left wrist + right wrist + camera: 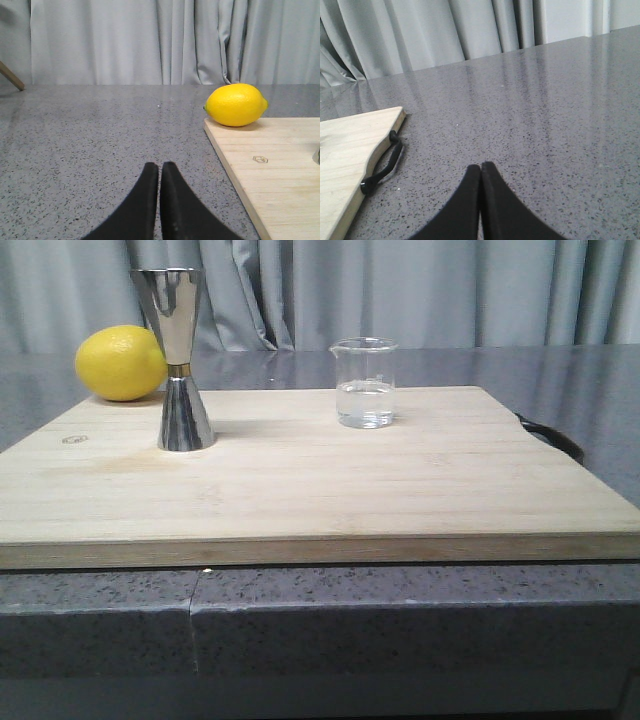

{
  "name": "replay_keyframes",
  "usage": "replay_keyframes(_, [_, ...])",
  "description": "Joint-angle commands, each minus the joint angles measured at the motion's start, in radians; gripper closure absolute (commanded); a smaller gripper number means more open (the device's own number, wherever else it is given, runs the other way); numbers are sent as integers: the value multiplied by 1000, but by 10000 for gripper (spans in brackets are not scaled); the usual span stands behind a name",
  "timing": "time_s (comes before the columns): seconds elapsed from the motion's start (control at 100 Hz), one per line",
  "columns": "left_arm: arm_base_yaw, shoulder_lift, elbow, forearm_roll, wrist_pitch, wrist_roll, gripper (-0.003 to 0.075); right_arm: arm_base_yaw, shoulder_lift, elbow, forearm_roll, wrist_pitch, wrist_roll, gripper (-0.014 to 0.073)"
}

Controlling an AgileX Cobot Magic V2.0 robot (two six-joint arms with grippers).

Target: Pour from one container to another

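Note:
A small clear glass beaker (364, 383), holding clear liquid in its lower half, stands upright toward the back right of the wooden board (300, 490). The tall steel hourglass jigger (180, 360) stands upright on the board's left side. Neither gripper shows in the front view. In the left wrist view my left gripper (160, 167) is shut and empty over the grey counter, left of the board's edge; only a sliver of the jigger shows there. In the right wrist view my right gripper (480, 168) is shut and empty over the counter, right of the board.
A yellow lemon (120, 362) rests at the board's back left corner, behind the jigger, and the lemon (235, 104) also shows in the left wrist view. A black cord loop (385, 165) hangs off the board's right end. Grey curtains hang behind the counter.

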State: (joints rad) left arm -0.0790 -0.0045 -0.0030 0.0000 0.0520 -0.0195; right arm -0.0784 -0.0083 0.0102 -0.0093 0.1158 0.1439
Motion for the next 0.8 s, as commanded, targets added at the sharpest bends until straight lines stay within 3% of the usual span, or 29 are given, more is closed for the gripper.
replay_keyframes(0.0, [1,-27,12,0,-81,-10,739,-1,-18,26,-7,-82,-7,647])
replay_keyframes(0.26, [1,-27,12,0,-81,-10,739,-1,-18,26,-115,-116,-7,647])
replay_keyframes(0.68, [1,-27,5,-39,-135,-10,739,-1,-18,20,-116,-246,-7,647])
replay_keyframes(0.79, [1,-27,-35,-65,-137,-10,739,-1,-18,-16,-116,-219,-7,647])
